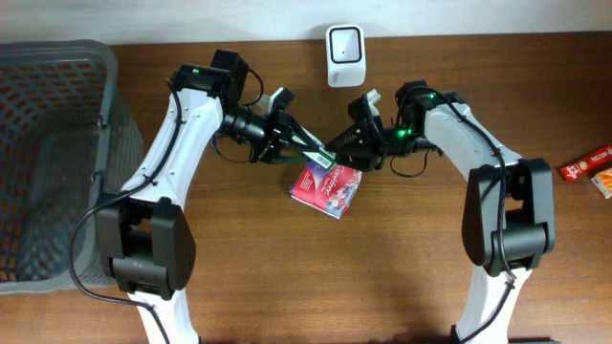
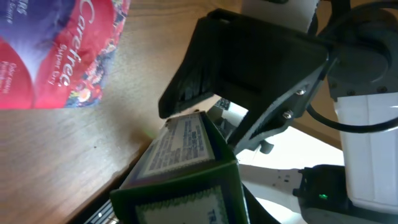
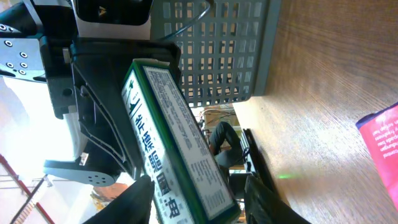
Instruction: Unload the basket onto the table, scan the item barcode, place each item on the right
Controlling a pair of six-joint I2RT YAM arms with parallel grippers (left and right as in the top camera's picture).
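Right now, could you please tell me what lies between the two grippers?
A slim green box with white printed panels lies between them, clearest in the wrist views.

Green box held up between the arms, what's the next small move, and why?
Probably close the right fingers firmly on the green box: they flank its end, but contact isn't clear, while the left fingers hold the other end. Then it can turn toward the white scanner.
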